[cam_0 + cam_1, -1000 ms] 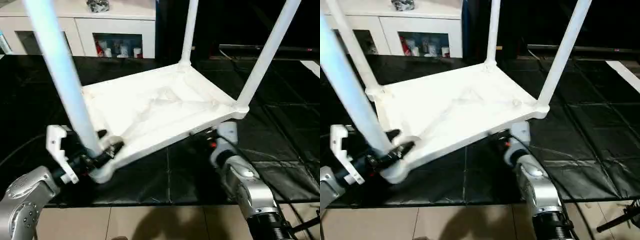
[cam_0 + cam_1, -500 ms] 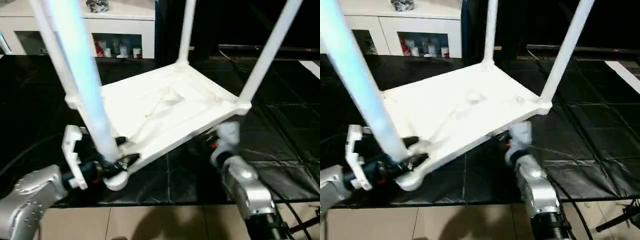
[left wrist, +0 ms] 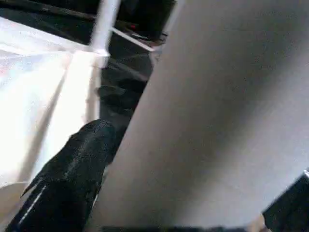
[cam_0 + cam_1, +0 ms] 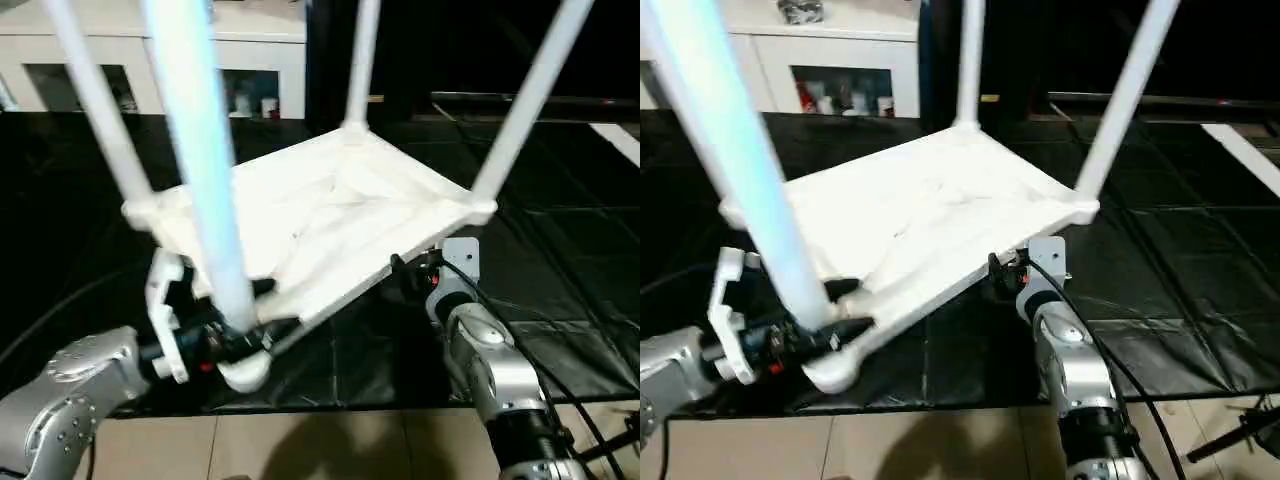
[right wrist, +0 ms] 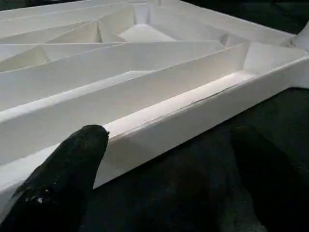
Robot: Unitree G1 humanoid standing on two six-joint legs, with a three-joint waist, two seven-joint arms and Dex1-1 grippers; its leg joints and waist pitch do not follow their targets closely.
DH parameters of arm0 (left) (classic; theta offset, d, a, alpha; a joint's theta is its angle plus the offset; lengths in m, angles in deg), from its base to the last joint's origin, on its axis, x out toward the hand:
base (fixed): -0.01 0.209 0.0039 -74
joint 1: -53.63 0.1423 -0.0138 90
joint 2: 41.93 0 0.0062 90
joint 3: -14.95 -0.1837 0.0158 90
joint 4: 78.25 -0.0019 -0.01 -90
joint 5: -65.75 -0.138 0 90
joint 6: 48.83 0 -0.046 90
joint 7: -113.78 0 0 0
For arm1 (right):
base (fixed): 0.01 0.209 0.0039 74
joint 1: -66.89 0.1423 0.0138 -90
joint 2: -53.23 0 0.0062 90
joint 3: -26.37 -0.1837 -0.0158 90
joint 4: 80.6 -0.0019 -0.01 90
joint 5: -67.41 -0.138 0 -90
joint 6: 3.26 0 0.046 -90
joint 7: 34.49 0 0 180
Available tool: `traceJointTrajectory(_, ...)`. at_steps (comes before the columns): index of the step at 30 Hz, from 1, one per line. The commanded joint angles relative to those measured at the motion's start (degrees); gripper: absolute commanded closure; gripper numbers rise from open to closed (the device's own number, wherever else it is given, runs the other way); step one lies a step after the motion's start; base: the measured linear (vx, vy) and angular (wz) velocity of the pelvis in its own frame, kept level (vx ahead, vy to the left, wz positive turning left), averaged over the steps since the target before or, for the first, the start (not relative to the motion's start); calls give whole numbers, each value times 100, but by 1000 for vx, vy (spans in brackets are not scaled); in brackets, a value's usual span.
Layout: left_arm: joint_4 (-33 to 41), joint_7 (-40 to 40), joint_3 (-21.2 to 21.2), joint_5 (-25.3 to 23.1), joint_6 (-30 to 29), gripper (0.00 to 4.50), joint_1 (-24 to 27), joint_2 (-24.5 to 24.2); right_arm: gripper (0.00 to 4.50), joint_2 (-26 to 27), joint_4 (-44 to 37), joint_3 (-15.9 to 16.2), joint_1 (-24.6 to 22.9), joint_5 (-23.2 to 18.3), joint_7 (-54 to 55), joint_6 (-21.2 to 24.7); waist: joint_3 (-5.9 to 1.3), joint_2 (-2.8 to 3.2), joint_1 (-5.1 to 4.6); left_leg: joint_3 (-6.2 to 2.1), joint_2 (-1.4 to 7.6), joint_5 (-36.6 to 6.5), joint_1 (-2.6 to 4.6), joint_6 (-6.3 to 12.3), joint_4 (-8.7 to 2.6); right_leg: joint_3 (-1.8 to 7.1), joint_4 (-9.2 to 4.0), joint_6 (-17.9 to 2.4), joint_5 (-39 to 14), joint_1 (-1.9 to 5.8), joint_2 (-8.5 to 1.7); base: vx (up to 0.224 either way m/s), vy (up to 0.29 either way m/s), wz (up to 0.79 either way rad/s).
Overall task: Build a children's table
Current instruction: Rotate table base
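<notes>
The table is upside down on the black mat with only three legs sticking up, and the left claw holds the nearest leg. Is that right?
Not quite: four legs stick up, not three. The left eye view shows one at each corner of the table top. The rest holds: the table is upside down on the black mat, and the left claw grips the nearest leg near its base.

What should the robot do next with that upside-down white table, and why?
Probably keep turning the upside-down table round. All four legs already stand in its corners, the near leg is gripped at its base by the left pincer, the right pincer clamps the near rim, and the top hangs tilted above the black mat.
</notes>
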Motion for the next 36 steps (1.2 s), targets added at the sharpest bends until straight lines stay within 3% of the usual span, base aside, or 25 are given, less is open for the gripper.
traceJointTrajectory(1, 300, -159, -251, 209, -167, 4, -1, -11, 0, 118, 134, 223, 97, -111, -300, 117, -270, 31, -4, -16, 62, -1671, 40, -288, -423, 261, -437, -633, -1520, 180, -328, 0, 0, 0)
traceJointTrajectory(7, 452, -60, -436, 466, -367, 4, -213, 180, 0, 210, 281, 428, 249, -132, -743, 179, -260, 23, -50, -13, 69, -1698, 49, -286, -421, 277, -443, -703, -1574, 160, -327, 0, 0, 0)
traceJointTrajectory(8, 437, -21, -540, 443, -346, 4, -303, 295, 0, 218, 311, 497, 276, -106, -822, 192, -264, -3, -55, -15, 71, -1723, 52, -297, -425, 274, -438, -691, -1591, 167, -321, 0, 0, 0)
traceJointTrajectory(18, 219, 167, -1071, 299, -263, 4, -831, 902, 0, 363, 743, 520, 592, -115, -1052, 123, -256, -57, -110, -23, 54, -1823, 31, -354, -404, 287, -477, -564, -1985, 172, -335, 0, 0, 0)
traceJointTrajectory(22, -107, 295, -1327, -33, -13, 4, -1158, 1236, 0, 510, 1133, 505, 883, -57, -1063, -13, -272, -57, -144, -15, 61, -1687, 27, -325, -392, 291, -458, -646, -1724, 170, -325, 0, 0, 0)
traceJointTrajectory(31, -664, 499, -1351, -464, 420, 4, -1545, 1497, 0, 543, 1378, 500, 972, -65, -1242, -194, -290, -46, -144, -9, 70, -1506, 17, -269, -379, 292, -429, -755, -1381, 198, -332, 0, 0, 0)
traceJointTrajectory(36, -996, 676, -1333, -787, 824, 4, -1716, 1739, 0, 517, 1543, 266, 1041, -93, -1115, -419, -271, -49, -135, 1, 72, -1673, 43, -253, -379, 293, -477, -766, -1622, 169, -336, 0, 0, 0)
